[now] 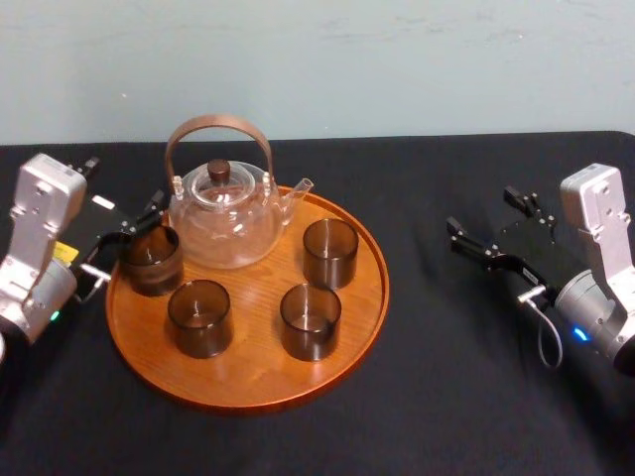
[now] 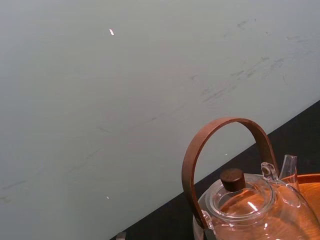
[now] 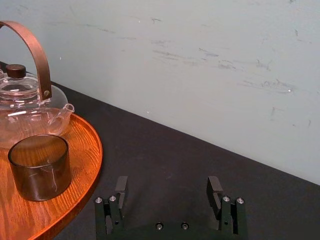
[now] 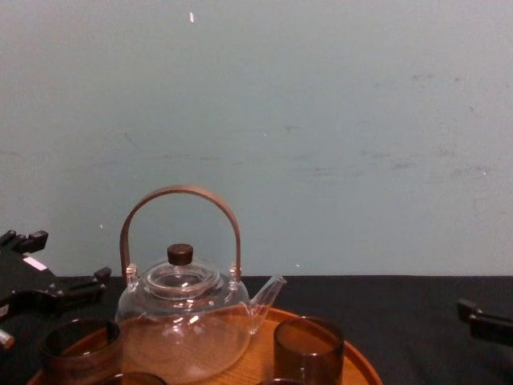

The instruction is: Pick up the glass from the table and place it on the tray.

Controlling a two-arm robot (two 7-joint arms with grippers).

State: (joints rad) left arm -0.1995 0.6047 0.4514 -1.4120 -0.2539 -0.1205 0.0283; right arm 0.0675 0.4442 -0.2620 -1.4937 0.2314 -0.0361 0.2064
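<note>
Several dark smoked glasses stand on the round wooden tray [image 1: 248,382]. The leftmost glass [image 1: 151,260] sits upright by the tray's left rim and shows low in the chest view [image 4: 78,346]. My left gripper [image 1: 126,183] hovers just behind and left of it, open, with nothing between its fingers. Its nearer finger [image 1: 134,220] lies close behind the glass's rim. My right gripper [image 1: 480,208] is open and empty over the black table [image 1: 446,397], right of the tray. In the right wrist view its fingers [image 3: 121,189] stand wide apart, with one glass [image 3: 39,165] on the tray [image 3: 82,160] beyond.
A glass teapot [image 1: 226,213] with a brown arched handle and wooden knob stands at the back of the tray, close to the left gripper. It also shows in the left wrist view [image 2: 250,210]. A pale wall runs behind the table. Bare table lies right of and in front of the tray.
</note>
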